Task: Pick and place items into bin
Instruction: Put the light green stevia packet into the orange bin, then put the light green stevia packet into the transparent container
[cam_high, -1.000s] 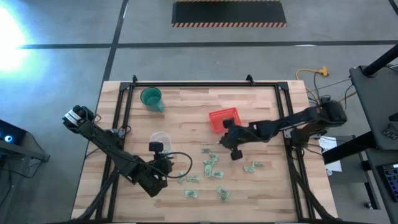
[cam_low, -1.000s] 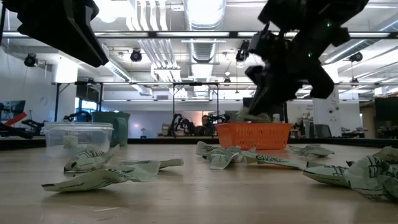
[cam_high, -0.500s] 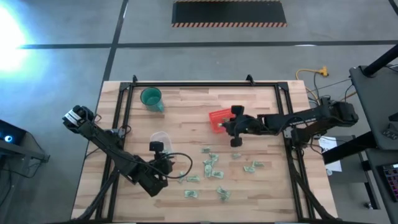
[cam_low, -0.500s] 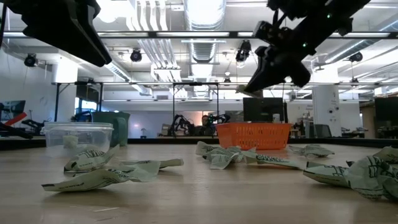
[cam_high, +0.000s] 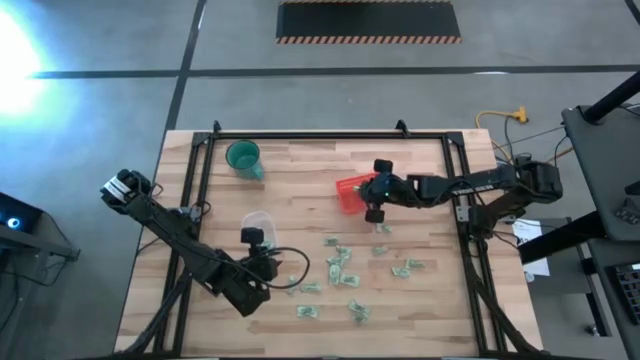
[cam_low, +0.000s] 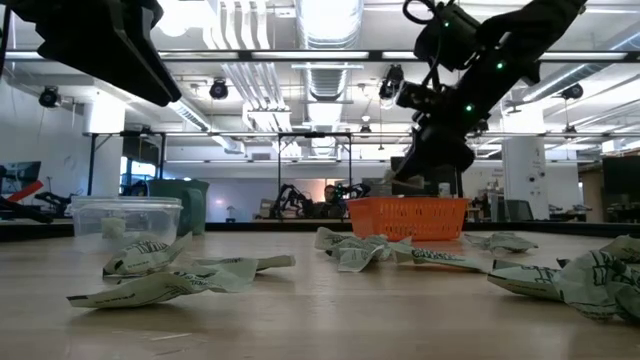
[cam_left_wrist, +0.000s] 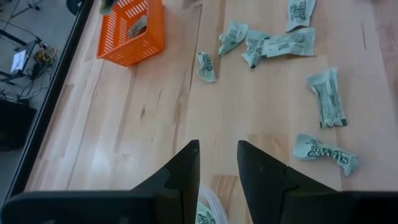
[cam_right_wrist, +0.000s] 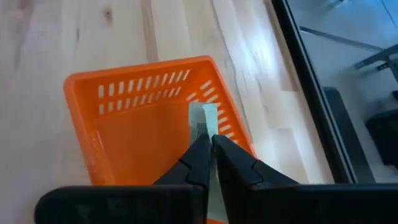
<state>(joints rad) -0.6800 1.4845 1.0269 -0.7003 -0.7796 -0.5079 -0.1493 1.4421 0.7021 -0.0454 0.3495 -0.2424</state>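
The red basket stands far of the table's middle, and the left wrist view shows one piece inside it. Several pale green and white crumpled pieces lie scattered on the wood nearer than the basket, also seen in the low view. My right gripper hovers over the basket's inside, shut on one piece. My left gripper waits open, high over the table's near left part, beside the pieces. My right gripper pinches one pale green piece between its two fingers; the piece's end sticks out past the fingertips. The fingers slant down from above. The piece is lifted clear, hanging over the basket's inside near one slotted wall.
A teal cup stands near the far left corner. A clear plastic tub sits left of the pieces, also in the low view. Black frame rails run along the table's sides. Bare wood lies left of the basket.
My right gripper, shut on a piece, has risen from above the scattered pieces and travelled toward the far edge until it is over the basket, then dipped a little toward it. The piece has gone with it, lifted clear.
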